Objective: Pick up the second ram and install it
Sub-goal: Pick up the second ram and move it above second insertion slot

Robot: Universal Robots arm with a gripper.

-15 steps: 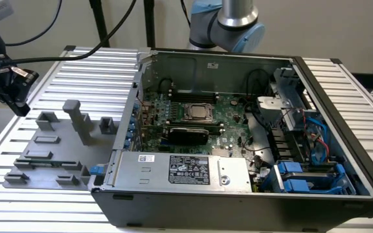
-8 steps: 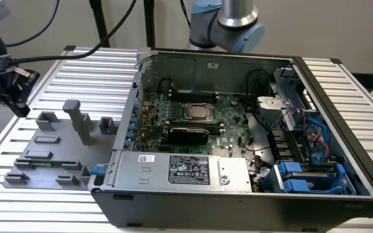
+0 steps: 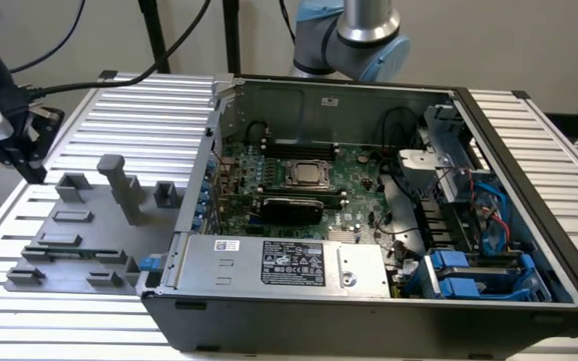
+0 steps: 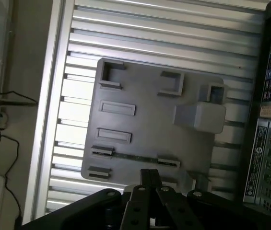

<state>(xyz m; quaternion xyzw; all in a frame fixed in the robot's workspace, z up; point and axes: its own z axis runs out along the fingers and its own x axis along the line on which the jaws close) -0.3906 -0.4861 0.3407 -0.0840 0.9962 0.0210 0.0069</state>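
fingers (image 4: pixel 146 178): drawn close together, holding nothing | hovering over the edge of the grey fixture tray (image 4: pixel 149 129) | second ram (image 4: pixel 135 157): lying between two clips in that tray, near the fingers, untouched | tray on slatted desk (image 4: pixel 173 33), beside the open computer case (image 3: pixel 369 323)

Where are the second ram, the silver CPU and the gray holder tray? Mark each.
second ram (image 3: pixel 73 253): exterior view, middle of the stick.
silver CPU (image 3: pixel 307 174): exterior view, centre of its lid.
gray holder tray (image 4: pixel 149 120): wrist view, bare flat face.
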